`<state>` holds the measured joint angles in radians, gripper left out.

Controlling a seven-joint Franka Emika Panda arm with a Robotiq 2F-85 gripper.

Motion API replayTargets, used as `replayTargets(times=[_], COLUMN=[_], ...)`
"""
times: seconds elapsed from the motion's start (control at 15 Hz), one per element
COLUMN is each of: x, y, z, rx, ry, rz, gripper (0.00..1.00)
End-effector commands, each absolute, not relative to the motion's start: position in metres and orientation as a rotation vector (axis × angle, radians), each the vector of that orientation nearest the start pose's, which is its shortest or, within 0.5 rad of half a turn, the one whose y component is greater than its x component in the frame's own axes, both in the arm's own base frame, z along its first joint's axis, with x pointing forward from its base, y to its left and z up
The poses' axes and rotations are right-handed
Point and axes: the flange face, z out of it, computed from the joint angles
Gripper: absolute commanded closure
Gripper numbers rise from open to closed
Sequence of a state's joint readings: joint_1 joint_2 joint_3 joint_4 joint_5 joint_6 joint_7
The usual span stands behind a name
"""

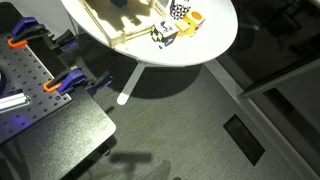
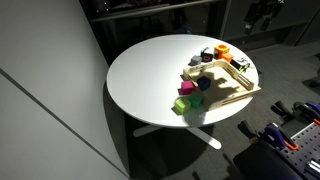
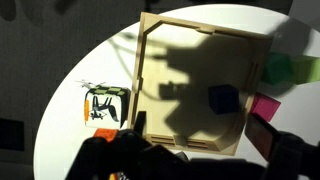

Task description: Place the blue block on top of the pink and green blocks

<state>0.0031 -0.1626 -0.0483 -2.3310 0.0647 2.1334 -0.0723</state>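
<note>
Hovering wide and empty, the fingers [image 3: 282, 148] suggest the reaching step; next they must straddle the small navy-blue block [image 3: 222, 98] inside the wooden tray [image 3: 139, 70] by the white counter [image 2: 140, 70]'s edge.

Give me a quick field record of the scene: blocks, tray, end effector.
blue block: inside the wooden tray, not grasped
green block: on the table just outside the tray
pink block: beside the green block, also outside the tray
end effector: looks open, empty, clear of the blue block
stack: not yet built
</note>
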Motion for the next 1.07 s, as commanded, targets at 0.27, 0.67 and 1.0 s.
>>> replayTargets(times=[0.27, 0.67, 1.0], x=[0.542, 0.548, 0.551], y=[0.001, 0.001, 0.0], z=[0.371, 0.355, 0.354], rx=[-3.096, -3.089, -3.089], ry=[0.054, 0.062, 0.066], rz=[0.042, 0.064, 0.063], gripper=[0.0, 0.0, 0.0])
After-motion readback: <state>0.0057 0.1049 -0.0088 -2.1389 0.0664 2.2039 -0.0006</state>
